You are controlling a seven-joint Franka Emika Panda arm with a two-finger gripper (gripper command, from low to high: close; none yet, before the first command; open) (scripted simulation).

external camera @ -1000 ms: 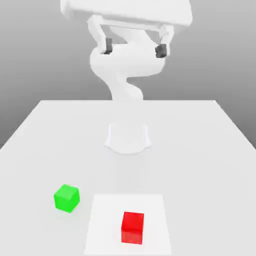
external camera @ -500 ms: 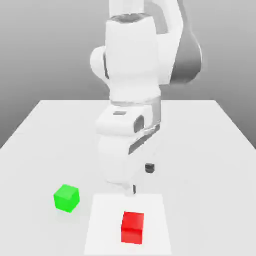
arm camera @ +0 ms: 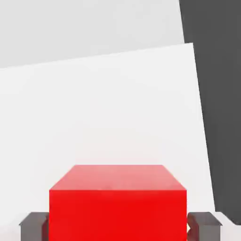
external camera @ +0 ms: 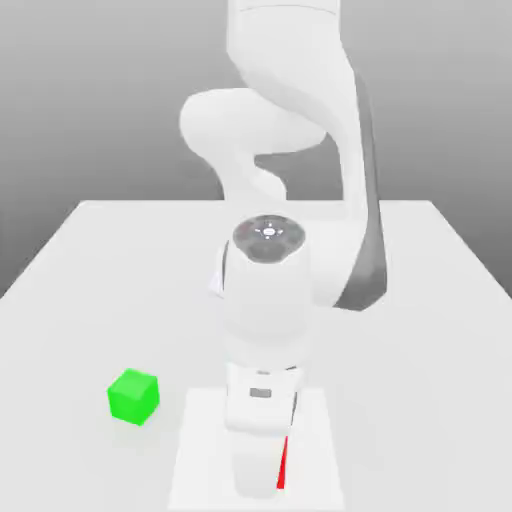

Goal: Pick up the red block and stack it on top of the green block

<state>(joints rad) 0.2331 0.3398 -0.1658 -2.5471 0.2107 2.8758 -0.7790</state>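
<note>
Where the pale table point(external camera: 400, 380) holds a white square point(external camera: 312, 440), the pincer point(arm camera: 120, 227) seemingly grips the red block point(arm camera: 117, 214).

1. In the exterior view, from the gripper point(arm camera: 117, 228), passage at ten o'clock is obstructed by the green block point(external camera: 134, 397).
2. Twelve o'clock is blocked by the arm point(external camera: 268, 310).
3. Open tabletop point(external camera: 430, 390) is offered at two o'clock.

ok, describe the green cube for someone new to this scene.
On the white table, find the bright white square sheet. Just off its edge, toward the exterior view's left, sits a small cube. It's green; its neighbour, in the hand, is red.
</note>
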